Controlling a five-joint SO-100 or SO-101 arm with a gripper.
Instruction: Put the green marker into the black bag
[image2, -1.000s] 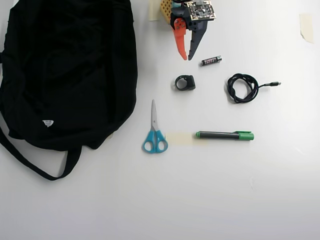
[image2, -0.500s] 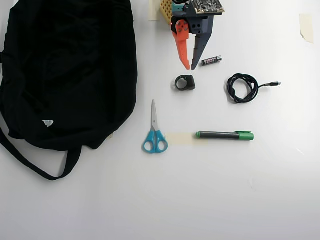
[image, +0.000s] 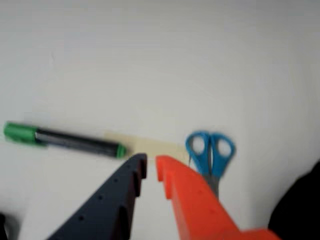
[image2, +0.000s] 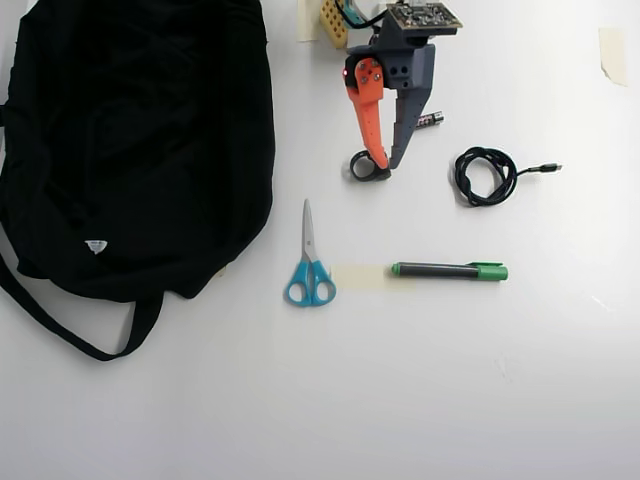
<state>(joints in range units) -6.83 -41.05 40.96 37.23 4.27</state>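
Observation:
The green marker (image2: 448, 270) lies flat on the white table right of centre, its green cap to the right in the overhead view. My gripper (image2: 389, 165) hovers well above it in that view, over a small black ring-shaped part (image2: 359, 166); the orange and dark fingers are almost together and hold nothing. In the wrist view the marker (image: 65, 141) lies to the left just beyond my gripper (image: 151, 162), cap to the left. The black bag (image2: 130, 150) fills the left side, and a corner of the bag (image: 300, 210) shows at the lower right of the wrist view.
Blue-handled scissors (image2: 309, 275) (image: 210, 150) lie between bag and marker, next to a beige tape patch (image2: 360, 277). A small black battery (image2: 430, 119) and a coiled black cable (image2: 485, 175) lie to the right of the gripper. The bag's strap (image2: 60, 325) trails at the lower left.
The arm has reached out from the top edge towards the table's middle, and the fingertips now sit over the small black ring part. Nothing on the table has moved.

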